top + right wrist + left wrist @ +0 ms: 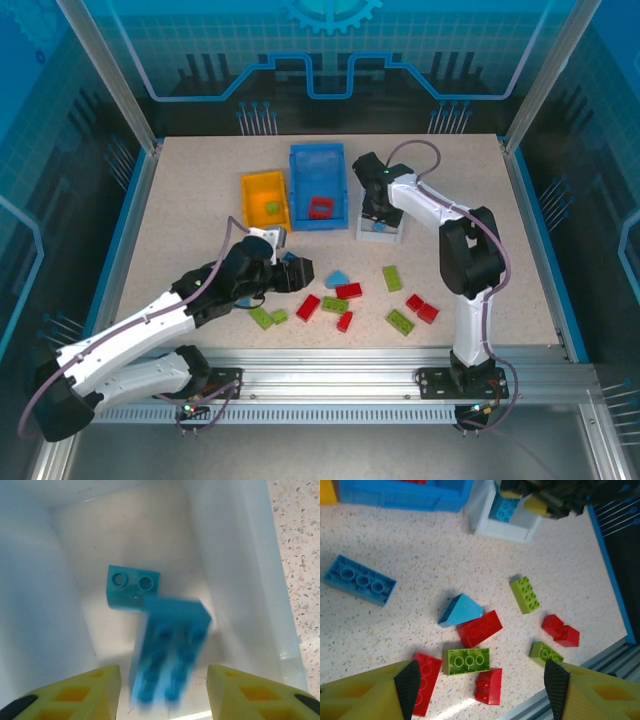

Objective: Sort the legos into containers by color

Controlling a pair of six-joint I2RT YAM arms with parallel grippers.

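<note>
Your right tool (162, 692) hangs jaws apart over the white bin (240, 555), with a blurred light blue brick (170, 650) inside, and your left tool (481, 685) is spread above crowded red and lime bricks (479, 629) on the counter (395, 625), so you risk nipping two colours together.

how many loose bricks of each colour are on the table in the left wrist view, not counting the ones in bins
red bricks: 5
green bricks: 3
blue bricks: 2
total: 10
</note>
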